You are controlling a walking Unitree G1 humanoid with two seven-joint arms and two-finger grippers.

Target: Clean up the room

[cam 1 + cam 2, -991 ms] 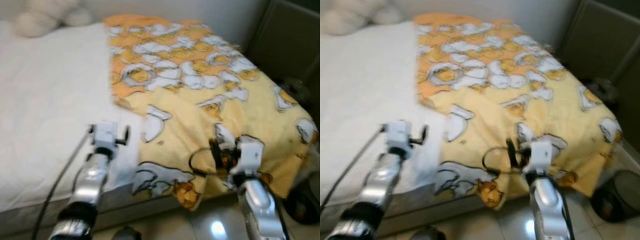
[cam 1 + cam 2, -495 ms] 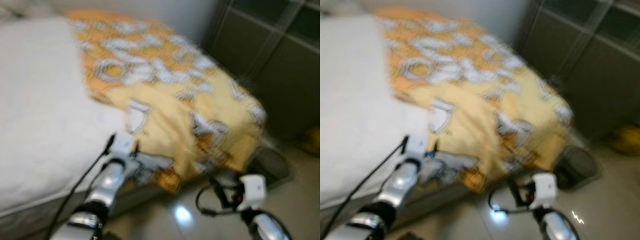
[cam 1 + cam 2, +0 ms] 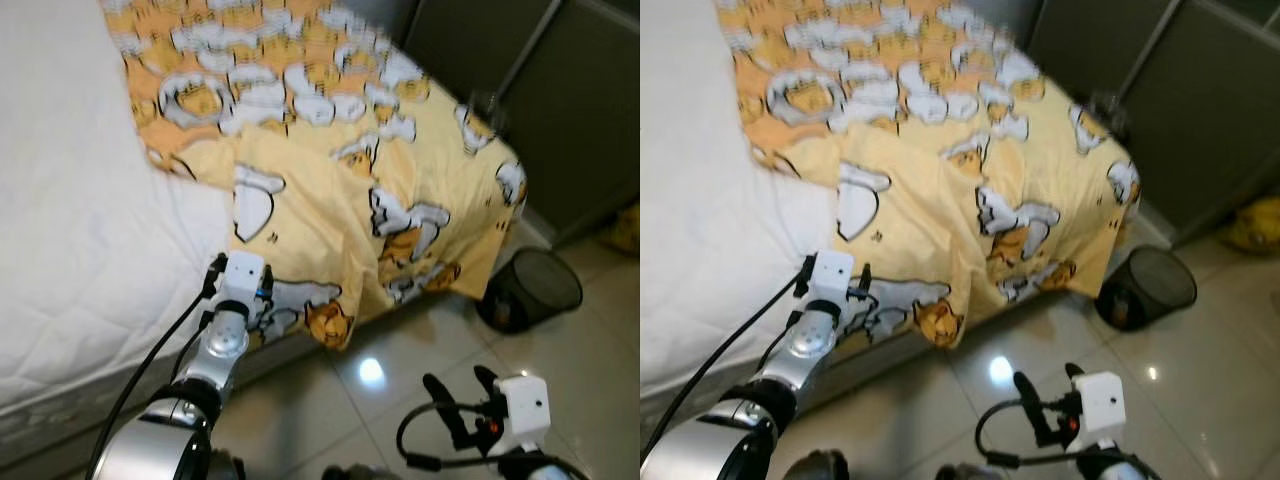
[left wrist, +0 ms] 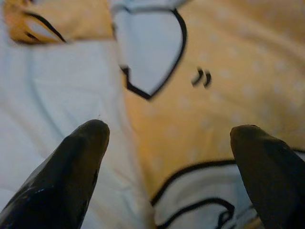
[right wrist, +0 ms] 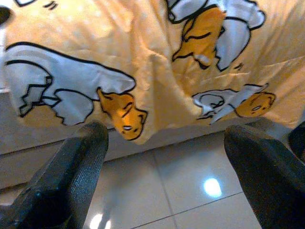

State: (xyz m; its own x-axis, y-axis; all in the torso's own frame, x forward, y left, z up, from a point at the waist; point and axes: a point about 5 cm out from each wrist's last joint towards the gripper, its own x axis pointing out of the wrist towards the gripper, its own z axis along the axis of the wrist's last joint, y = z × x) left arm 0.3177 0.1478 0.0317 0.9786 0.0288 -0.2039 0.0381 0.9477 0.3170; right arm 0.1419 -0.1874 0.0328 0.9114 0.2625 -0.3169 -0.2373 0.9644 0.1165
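Note:
A yellow blanket (image 3: 330, 170) printed with white and orange cartoon figures covers the right part of the bed and hangs over its front edge and corner. My left gripper (image 4: 167, 129) is open just above the bed's front edge, where the blanket's border meets the white sheet (image 3: 70, 200). One finger (image 4: 78, 157) is over the sheet and the other over the blanket. My right gripper (image 3: 458, 382) is open, high over the tiled floor (image 3: 400, 350) in front of the bed. It faces the blanket's hanging hem (image 5: 138, 95) and holds nothing.
A black wire bin (image 3: 535, 290) stands on the floor by the bed's right corner. Dark cabinet doors (image 3: 580, 110) line the right side. Something yellow (image 3: 1255, 225) lies on the floor beside them. A lamp's glare (image 3: 370, 372) reflects off the glossy tiles.
The view has swung right and down. My right gripper has come off the blanket and now hangs over the floor. My left gripper has shifted from the white sheet to the blanket's border.

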